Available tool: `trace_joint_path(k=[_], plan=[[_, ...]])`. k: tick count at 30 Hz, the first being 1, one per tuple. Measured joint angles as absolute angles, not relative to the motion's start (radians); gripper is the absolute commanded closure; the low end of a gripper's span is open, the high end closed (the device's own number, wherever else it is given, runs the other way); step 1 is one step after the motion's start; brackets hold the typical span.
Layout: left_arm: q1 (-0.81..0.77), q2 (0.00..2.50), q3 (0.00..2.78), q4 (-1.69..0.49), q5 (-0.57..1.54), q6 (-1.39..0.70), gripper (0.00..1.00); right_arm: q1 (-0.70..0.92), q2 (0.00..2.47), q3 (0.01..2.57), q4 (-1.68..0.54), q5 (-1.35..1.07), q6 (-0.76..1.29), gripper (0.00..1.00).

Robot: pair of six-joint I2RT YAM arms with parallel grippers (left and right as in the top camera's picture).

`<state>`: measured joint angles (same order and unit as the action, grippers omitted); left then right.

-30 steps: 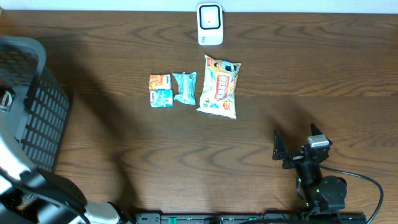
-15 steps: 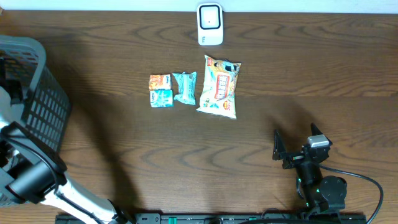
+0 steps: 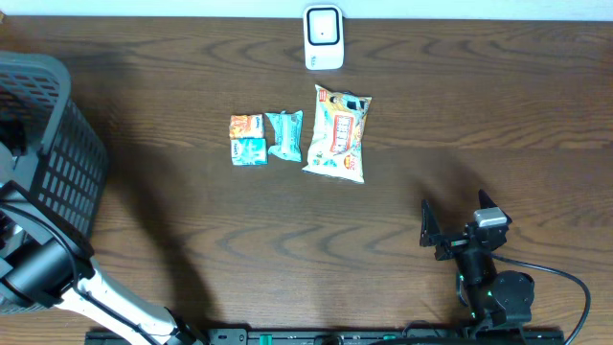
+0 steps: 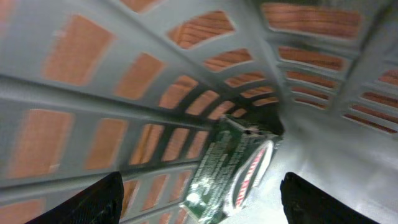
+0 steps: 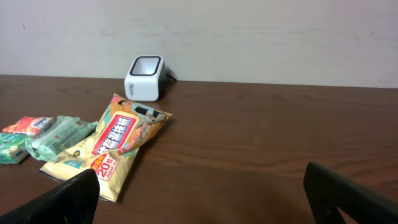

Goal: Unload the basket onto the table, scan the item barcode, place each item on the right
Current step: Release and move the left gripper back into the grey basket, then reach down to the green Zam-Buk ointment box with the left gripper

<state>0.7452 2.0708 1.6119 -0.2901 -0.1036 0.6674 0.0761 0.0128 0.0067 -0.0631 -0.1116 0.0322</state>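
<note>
Green packet [image 4: 227, 168]: lying tilted at the bottom of the basket, low middle of the left wrist view; likely the thing to scan.
Feel: probably light, thin and crinkly; shiny wrap, so maybe slippery; easy to squash.
Where to hold: best across the short sides near the middle, keeping the barcode side bare; barcode too blurry to find.
Basket [image 3: 57, 163]: hard grey plastic, grid of holes, curved walls, left edge of the overhead view.
Left end effector [image 4: 208, 202]: fingers apart, over the packet, holding nothing.
Right end effector [image 5: 208, 196]: fingers wide apart, empty, lower right of the overhead view.
Scanner [image 3: 324, 38]: small white box with a dark window, top middle.
Surface [image 3: 192, 220]: smooth dark brown wood.
Snack bag [image 3: 337, 134]: yellow, puffy, soft, near the middle.
</note>
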Motion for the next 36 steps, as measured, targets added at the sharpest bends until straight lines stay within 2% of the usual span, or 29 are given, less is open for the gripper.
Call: trace_joint_path(k=[20,31,36], plan=[[0.746,2.075,1.589,-0.287,-0.009,0.673,0.22,0.076,0.013,0.007,-0.063,-0.112,0.033,0.01],[0.745,2.075,1.588,-0.273,-0.100,0.678,0.22,0.076,0.013,0.007,-0.063,-0.112,0.032,0.01],[0.745,2.075,1.588,-0.319,-0.022,0.682,0.22,0.076,0.013,0.007,-0.063,-0.112,0.032,0.01]])
